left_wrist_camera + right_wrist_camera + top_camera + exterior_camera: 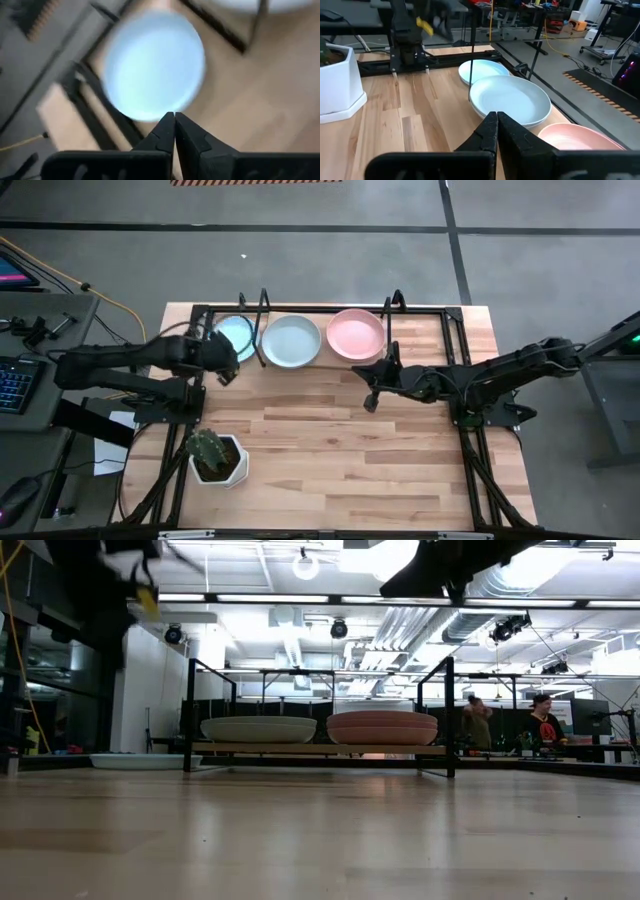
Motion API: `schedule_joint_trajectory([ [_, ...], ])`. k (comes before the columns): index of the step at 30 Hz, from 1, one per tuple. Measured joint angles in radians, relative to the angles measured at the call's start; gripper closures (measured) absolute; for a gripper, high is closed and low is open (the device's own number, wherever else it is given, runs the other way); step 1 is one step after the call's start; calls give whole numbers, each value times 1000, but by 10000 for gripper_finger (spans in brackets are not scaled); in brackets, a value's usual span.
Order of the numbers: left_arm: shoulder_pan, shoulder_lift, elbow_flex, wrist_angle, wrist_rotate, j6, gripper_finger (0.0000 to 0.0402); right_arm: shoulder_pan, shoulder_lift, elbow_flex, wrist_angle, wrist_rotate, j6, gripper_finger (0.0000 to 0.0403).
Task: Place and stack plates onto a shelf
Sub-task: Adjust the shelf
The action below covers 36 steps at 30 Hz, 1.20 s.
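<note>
Seen from above, the left gripper (pixel 232 370) is hovering at the back-left of the wooden counter (pixel 330 450), its jaws pressed fully together and gripping nothing, right at the near rim of a light blue plate (pixel 236 333). That plate is lying flat just outside the shelf's left bracket, close to the counter's back-left corner and the black tube frame (pixel 200 315) running along the edge. Moving right, the shelf (pixel 320 749) is standing along the back edge, carrying a stack of two pale plates (pixel 292 340) on its left half and a stack of two pink plates (pixel 355 333) on its right half, the two stacks sitting side by side between the upright brackets. Near the front-left corner a white pot with a cactus (pixel 216 456) is sitting well apart from the plates. Farther right, the right gripper (pixel 372 398) is reaching in just in front of the pink plates, its jaws likewise closed tight and empty. The broad middle and front of the counter are lying open between the two arms. In the low view, people are standing in the room beyond.
</note>
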Motion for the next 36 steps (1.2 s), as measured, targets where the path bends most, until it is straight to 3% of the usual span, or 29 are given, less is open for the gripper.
schedule_joint_trajectory([
  [4,23,55,-71,98,126,74,401,-7,0,0,17,-1,0,402],
  [10,42,168,-56,111,139,87,401,-8,0,0,27,-3,-5,402],
  [16,120,261,-44,123,210,241,401,-8,0,0,25,-3,-11,402],
  [25,271,358,-45,268,130,514,401,-8,0,0,23,-6,-11,402],
  [31,288,379,-45,360,96,591,401,-8,0,0,14,-6,-11,402],
  [36,300,379,-45,340,69,561,401,-8,0,0,2,-6,-1,402],
])
